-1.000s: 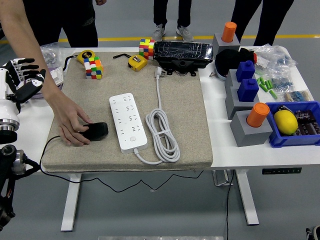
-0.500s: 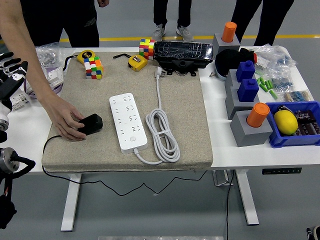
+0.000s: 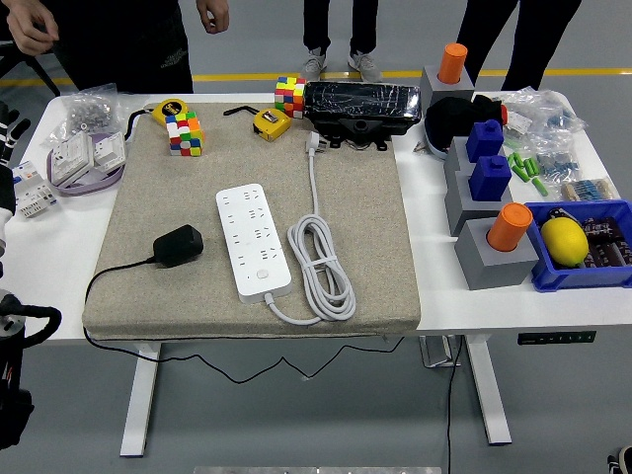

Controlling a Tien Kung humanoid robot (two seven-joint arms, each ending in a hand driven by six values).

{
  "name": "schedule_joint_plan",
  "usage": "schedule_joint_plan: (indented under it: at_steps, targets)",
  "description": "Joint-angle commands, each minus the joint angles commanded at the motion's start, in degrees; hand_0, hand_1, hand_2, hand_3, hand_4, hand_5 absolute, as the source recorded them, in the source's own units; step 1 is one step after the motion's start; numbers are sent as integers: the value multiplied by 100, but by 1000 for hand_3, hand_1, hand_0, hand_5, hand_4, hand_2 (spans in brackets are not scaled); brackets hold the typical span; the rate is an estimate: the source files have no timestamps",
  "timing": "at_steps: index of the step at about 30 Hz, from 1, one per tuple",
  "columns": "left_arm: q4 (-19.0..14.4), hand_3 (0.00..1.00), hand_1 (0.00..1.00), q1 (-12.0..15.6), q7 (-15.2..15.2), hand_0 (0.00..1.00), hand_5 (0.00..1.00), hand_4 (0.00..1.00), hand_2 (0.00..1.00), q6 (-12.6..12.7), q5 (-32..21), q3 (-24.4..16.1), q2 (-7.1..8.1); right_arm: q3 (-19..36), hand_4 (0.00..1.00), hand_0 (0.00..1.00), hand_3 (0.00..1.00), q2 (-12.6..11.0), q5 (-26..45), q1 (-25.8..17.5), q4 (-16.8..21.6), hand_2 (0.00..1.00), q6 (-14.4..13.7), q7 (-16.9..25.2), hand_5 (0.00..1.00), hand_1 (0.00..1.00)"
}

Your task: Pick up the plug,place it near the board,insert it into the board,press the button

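- The plug [image 3: 179,245], a black adapter, lies on the beige mat [image 3: 375,267], just left of the board [image 3: 253,240] and apart from it.
- Its thin black cord [image 3: 109,275] runs left off the mat's edge and hangs under the table [image 3: 444,296].
- The board is a white power strip lying lengthwise on the mat, its button [image 3: 263,276] near the near end.
- The board's own white cable [image 3: 321,262] lies coiled just right of it, and its white plug [image 3: 313,144] rests at the mat's far edge.
- The left hand [image 3: 8,138] shows only as a sliver at the left edge, well apart from the plug; whether its fingers are apart or together cannot be told.
- The right hand is out of view.
- Nothing touches the plug or the board.
- At the mat's far edge stand two colour cubes [image 3: 184,133], two yellow tape measures [image 3: 271,122] and a black wrapped box [image 3: 361,107].
- Right of the mat are grey blocks with orange cylinders [image 3: 510,226] and blue pieces [image 3: 489,176], and a blue bin [image 3: 553,276] holding a lemon [image 3: 564,241].
- People stand at the far side; one person's hand [image 3: 213,14] hangs clear of the table.
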Motion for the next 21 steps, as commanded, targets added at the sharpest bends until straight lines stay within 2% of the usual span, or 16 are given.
schedule_joint_plan:
  at_steps: [5,8,11,15,21]
  targets:
    - [-85,553,524,-19,27,519,2,804,515,-329,-1183,91,-31,18,998,805,787,-11,3,-2,0,758,-15,-2,998,765]
    - [-129,553,524,-17,29,519,2,804,515,-345,-1920,143,-46,15,998,805,787,-9,15,-8,0,758,-14,2,998,765]
    - [-113,552,521,-18,3,519,2,798,510,-301,-2402,146,-70,-3,998,804,787,-6,32,-20,0,757,-8,5,998,765]
    - [-64,552,521,-27,-3,519,2,798,510,-265,-2393,94,-98,-3,998,804,787,-6,26,-26,0,757,-4,0,998,765]
    - [-97,552,518,6,55,520,2,799,507,-216,-2195,71,-55,22,998,804,786,-25,34,-3,0,757,0,8,998,765]
